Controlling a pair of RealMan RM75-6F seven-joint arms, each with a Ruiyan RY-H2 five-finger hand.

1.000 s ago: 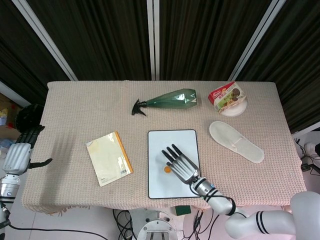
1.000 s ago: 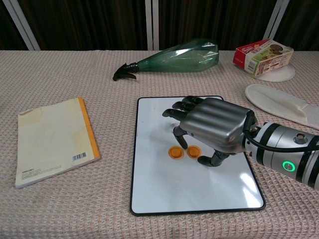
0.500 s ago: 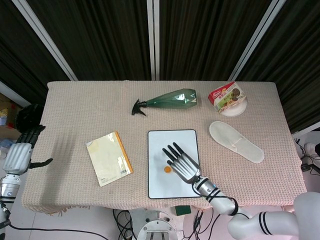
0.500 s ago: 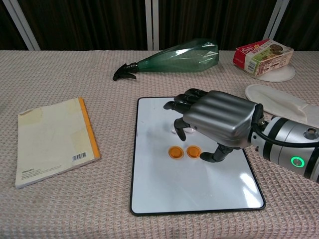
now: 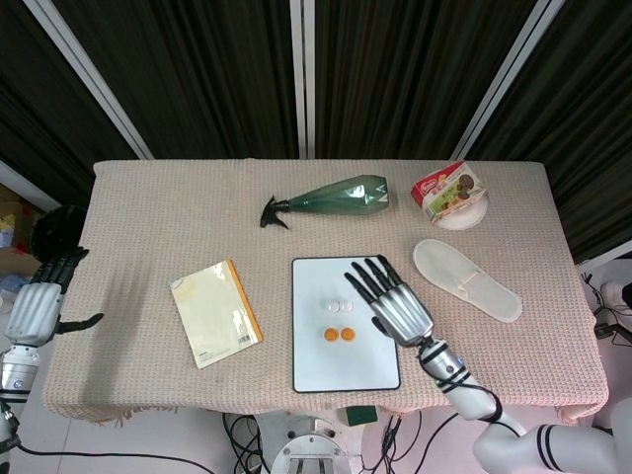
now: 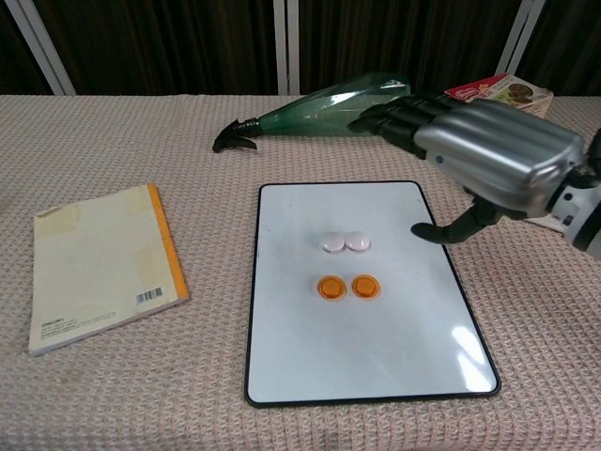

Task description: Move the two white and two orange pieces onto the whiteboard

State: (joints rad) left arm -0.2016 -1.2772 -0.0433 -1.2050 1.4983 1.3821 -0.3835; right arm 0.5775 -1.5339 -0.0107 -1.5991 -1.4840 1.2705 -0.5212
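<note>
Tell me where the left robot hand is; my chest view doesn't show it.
Observer: The left robot hand hangs past the table's left edge, holding nothing.
Operator: What does the right robot hand hide behind it?
Observer: A white slipper, lying right of the whiteboard, apart from it.
Operator: Is it above the pieces?
Observer: No. From overhead it is over the whiteboard's right edge, beside the white pieces and orange pieces.

Two white pieces (image 6: 344,242), two orange pieces (image 6: 347,287), one whiteboard (image 6: 366,348).
</note>
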